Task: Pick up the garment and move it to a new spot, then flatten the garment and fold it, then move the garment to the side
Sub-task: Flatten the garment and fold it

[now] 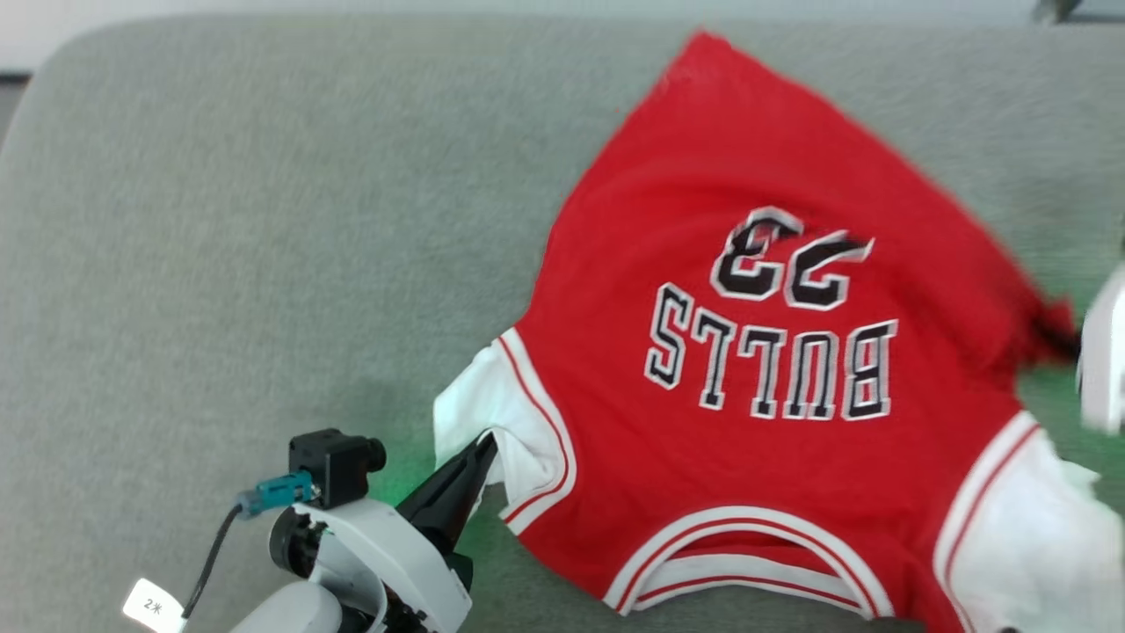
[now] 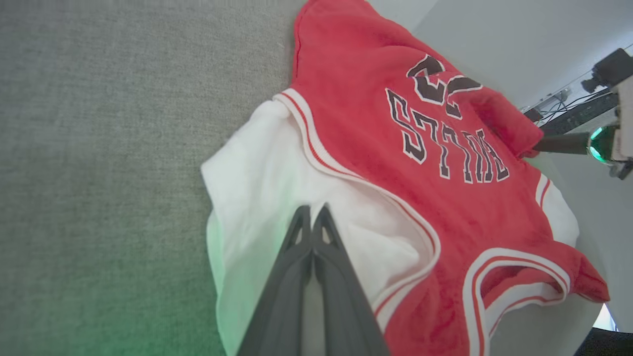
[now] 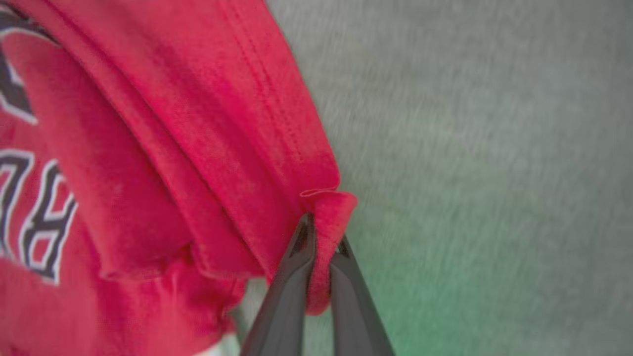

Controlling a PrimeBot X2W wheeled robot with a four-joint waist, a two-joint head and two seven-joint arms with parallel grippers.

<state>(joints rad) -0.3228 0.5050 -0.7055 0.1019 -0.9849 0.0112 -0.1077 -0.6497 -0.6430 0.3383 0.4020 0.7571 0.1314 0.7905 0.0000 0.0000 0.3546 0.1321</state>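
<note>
The garment (image 1: 773, 422) is a red jersey with white sleeves, lying print-up on the grey table with its collar toward me. My left gripper (image 1: 485, 447) is at the lower left, shut on the edge of the white sleeve (image 2: 277, 188); in the left wrist view its fingers (image 2: 312, 217) press together over that sleeve. My right gripper (image 3: 319, 242) is shut on a bunched corner of the red hem (image 3: 329, 207), lifted off the table. In the head view it (image 1: 1065, 341) is blurred at the right edge, pulling the cloth into a peak.
The grey fabric-covered table (image 1: 220, 220) has a rounded far-left corner and much bare surface left of the garment. Beyond its edge, the left wrist view shows cables and dark equipment (image 2: 583, 104). A green glow falls on the cloth near each gripper.
</note>
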